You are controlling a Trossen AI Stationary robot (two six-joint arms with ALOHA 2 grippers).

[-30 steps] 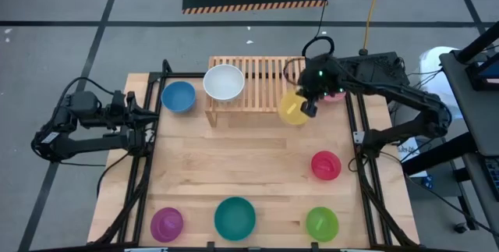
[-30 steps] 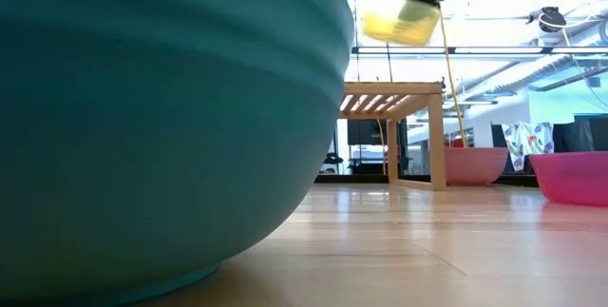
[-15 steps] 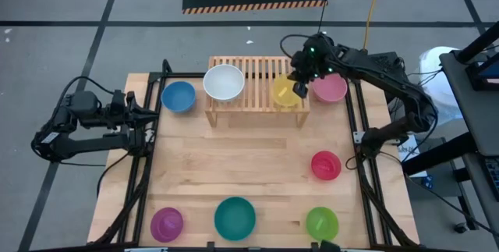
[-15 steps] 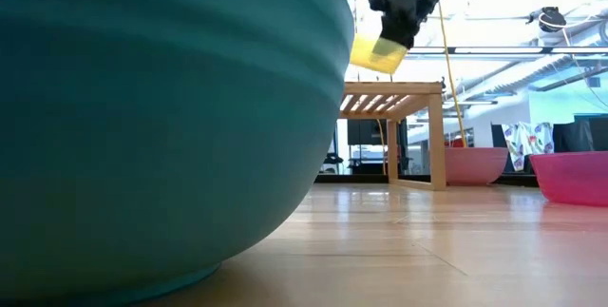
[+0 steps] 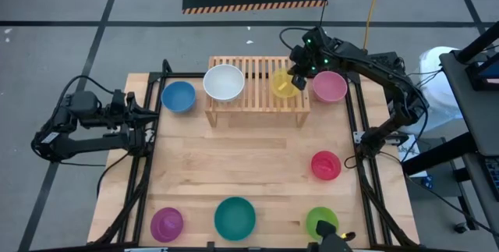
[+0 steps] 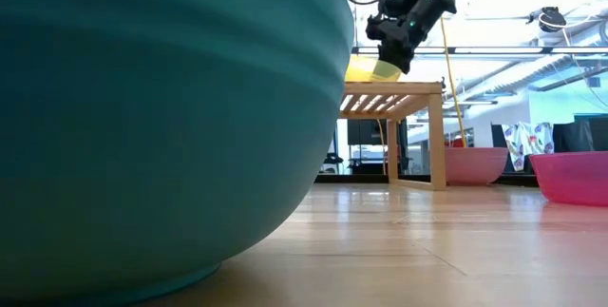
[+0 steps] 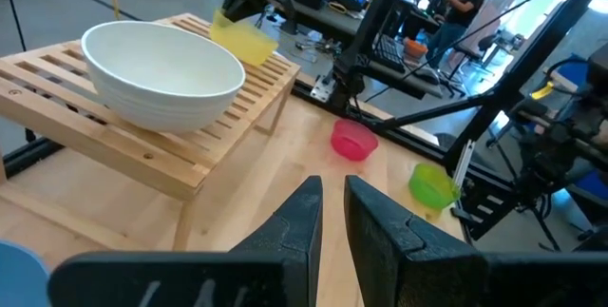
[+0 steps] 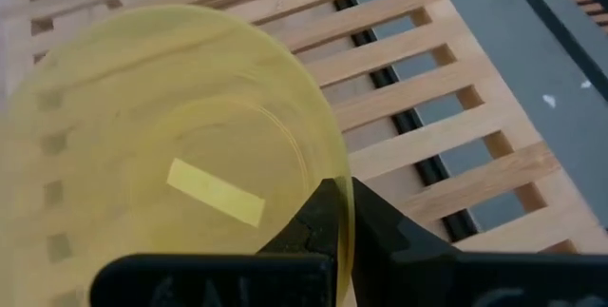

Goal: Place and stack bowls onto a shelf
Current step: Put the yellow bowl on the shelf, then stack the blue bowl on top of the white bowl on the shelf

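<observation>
Your right gripper (image 5: 299, 74) is clamped on the yellow bowl's (image 5: 284, 84) rim over the shelf's (image 5: 257, 69) right end, and imo that thin plastic's light, slick, flexes easy, so keep gripping the rim w/ it level.

Even, bright light throughout; the teal bowl (image 6: 161, 117) looms blurred, ceiling lights glare.

The shelf (image 5: 257, 84) top is bare slats between white bowl (image 5: 224, 81) and yellow bowl (image 5: 284, 84) — the desk (image 5: 249, 166) middle lies open too.
</observation>
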